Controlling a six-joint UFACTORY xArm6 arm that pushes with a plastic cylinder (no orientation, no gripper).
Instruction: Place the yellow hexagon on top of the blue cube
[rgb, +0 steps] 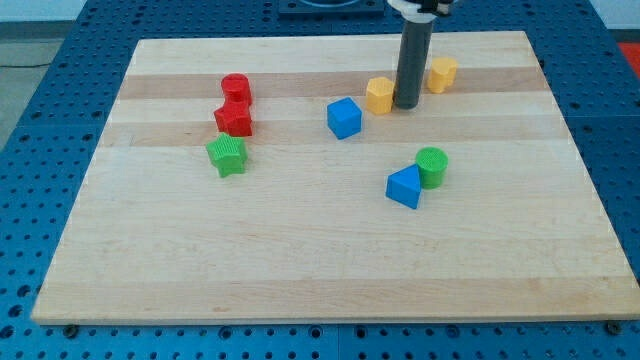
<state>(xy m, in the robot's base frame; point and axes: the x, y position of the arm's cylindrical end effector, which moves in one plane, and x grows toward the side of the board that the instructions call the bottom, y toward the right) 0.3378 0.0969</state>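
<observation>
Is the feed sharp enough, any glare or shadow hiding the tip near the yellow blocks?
Camera view: even, soft lighting, no glare on the wooden board; blocks cast only faint short shadows. My tip shows clearly, touching the right side of the yellow hexagon, with the blue cube to the view's left. Edges look slightly soft; the rod's top is cropped.

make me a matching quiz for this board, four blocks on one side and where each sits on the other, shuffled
Blocks:
1. blue cube
2. green cylinder
3. red cylinder
4. yellow hexagon

Places:
A. touching the blue triangular block, on its right in the view
B. just left of my tip in the view
C. behind the other red block
D. lower left of the yellow hexagon in the view

Pairs: 1-D, 2-A, 3-C, 4-B
</observation>
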